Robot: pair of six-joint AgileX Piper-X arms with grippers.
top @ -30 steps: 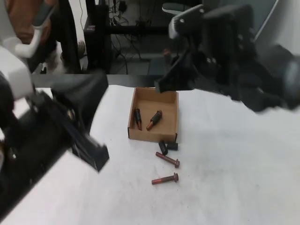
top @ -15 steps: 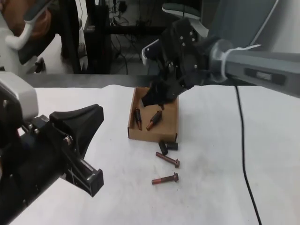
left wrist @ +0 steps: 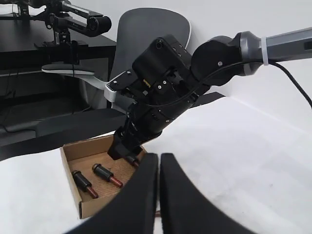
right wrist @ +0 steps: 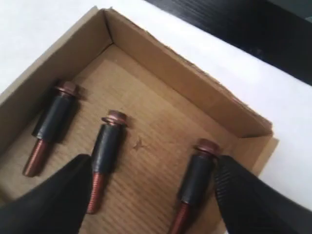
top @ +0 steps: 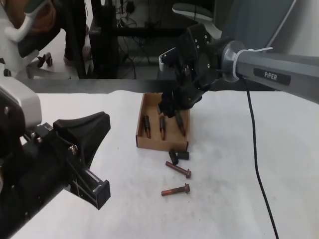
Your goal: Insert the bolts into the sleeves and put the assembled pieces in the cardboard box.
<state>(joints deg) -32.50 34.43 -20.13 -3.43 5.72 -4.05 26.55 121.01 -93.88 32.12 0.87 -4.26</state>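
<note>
The cardboard box (top: 142, 107) (right wrist: 161, 53) holds three bolts in black sleeves: one (right wrist: 52, 121), a second (right wrist: 106, 146) and a third (right wrist: 196, 179). My right gripper (top: 170, 108) (right wrist: 153, 165) hangs open just above the box, with the third piece between its spread fingers and untouched. Two bare copper bolts (top: 178, 170) (top: 175, 190) and two loose black sleeves (top: 173, 157) (top: 183, 155) lie on the white bench in front of the box. At the near left my left gripper (left wrist: 159, 187) is shut and holds nothing, well clear of the box (left wrist: 73, 153).
The white bench (top: 239, 189) stretches wide to the right of the bolts. The right arm's cable (top: 254, 164) trails across it. A black desk and chairs stand behind the bench's far edge.
The right arm swung down over the box and let go of a third assembled piece. The middle piece in the box turned straighter. The left arm shifted, then held still.
</note>
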